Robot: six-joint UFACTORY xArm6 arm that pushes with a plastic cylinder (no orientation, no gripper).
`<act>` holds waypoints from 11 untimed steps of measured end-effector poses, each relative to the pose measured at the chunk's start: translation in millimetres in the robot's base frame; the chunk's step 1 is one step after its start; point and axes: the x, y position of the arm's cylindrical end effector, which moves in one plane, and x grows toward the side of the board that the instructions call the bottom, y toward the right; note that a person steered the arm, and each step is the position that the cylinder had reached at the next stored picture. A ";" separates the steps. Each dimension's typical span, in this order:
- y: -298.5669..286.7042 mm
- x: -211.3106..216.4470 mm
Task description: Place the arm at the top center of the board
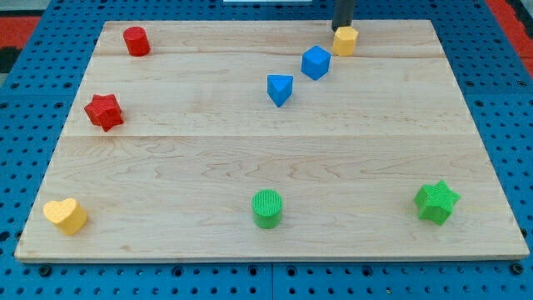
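No hand on this rig, so nothing open, shut or held: just a dark rod point(343, 12) coming down from the view's top edge. My tip point(342, 29) at bench point(250, 150) top edge, right of centre, just behind yellow block point(346, 40); looks touching or nearly so, can't tell which, tip end partly hidden by block. Shape of that yellow block: angular, poss. hexagonal, not certain.

Count, 8 blocks total:
- Yellow x2: the one by my tip at top edge, plus yellow heart point(66, 215) at bottom-left corner.
- Blue x2: blue cube point(316, 62) just down-left of the top yellow block, close but apart; blue wedge-like block point(280, 89) further down-left again. All 3 in a diagonal line running from top edge toward bench centre.
- Red x2: red cylinder point(136, 41) near top-left corner; red star point(104, 112) near left edge, about mid-height.
- Green x2: green cylinder point(267, 208) near bottom edge, about centre; green star point(437, 202) near bottom-right corner.

Red, green blocks and yellow heart all well apart from my tip. Bench sitting on blue pegboard point(33, 83).
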 end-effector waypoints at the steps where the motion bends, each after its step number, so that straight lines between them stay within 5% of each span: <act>1: -1.5 2.9; 9: -29.3 -19.5; 11: -97.1 -18.4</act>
